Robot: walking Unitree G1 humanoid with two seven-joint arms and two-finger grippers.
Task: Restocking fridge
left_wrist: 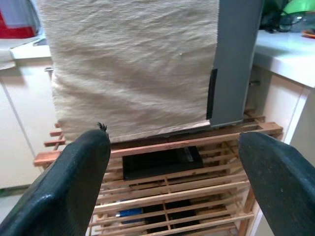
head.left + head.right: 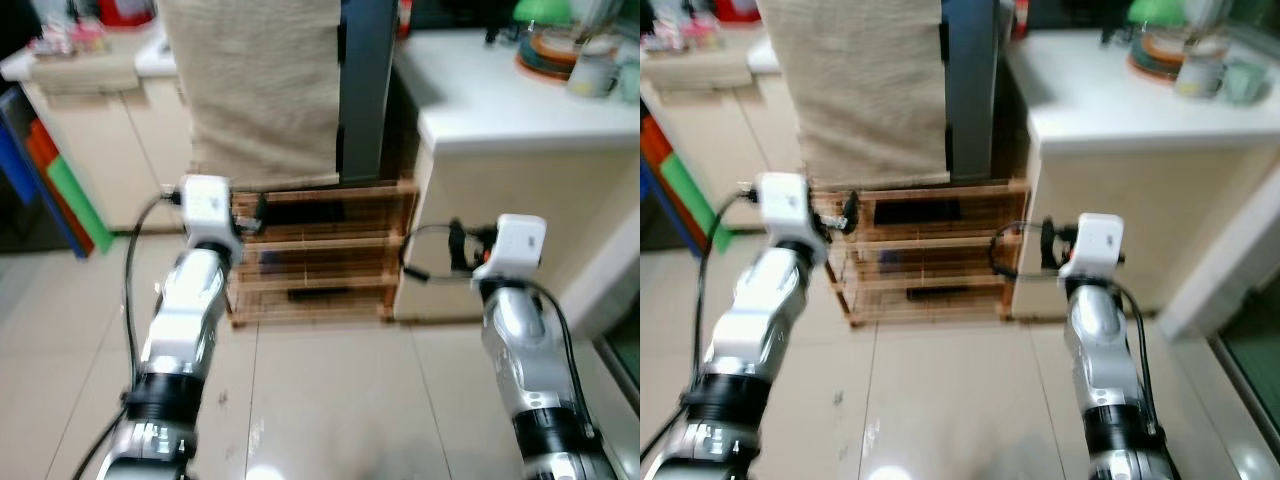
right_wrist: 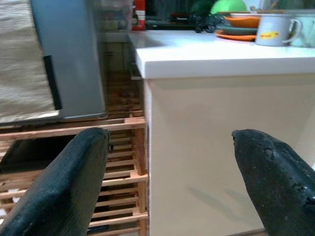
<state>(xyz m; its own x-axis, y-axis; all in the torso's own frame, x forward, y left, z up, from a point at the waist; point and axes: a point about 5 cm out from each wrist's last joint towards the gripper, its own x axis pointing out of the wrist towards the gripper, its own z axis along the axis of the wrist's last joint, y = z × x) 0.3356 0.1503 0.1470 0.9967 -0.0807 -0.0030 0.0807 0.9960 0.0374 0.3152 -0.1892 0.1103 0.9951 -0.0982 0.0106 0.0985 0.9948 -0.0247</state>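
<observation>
A grey fridge (image 2: pixel 365 90) stands ahead with its door shut and a beige cloth (image 2: pixel 265 90) draped down its front. It rests on a low wooden slatted rack (image 2: pixel 320 250) that holds dark flat items. Both silver arms reach forward over the tiled floor. My left gripper (image 1: pixel 172 140) is open and empty, facing the cloth and the rack from a short way off. My right gripper (image 3: pixel 170 135) is also open and empty, facing the corner of the white counter (image 3: pixel 221 54) beside the fridge.
The white counter (image 2: pixel 520 90) on the right carries stacked plates (image 2: pixel 550 50) and a mug (image 3: pixel 275 29). Cream cabinets (image 2: pixel 100 150) stand to the left, with coloured boards (image 2: pixel 60 180) leaning beside them. Tiled floor (image 2: pixel 330 400) lies between me and the rack.
</observation>
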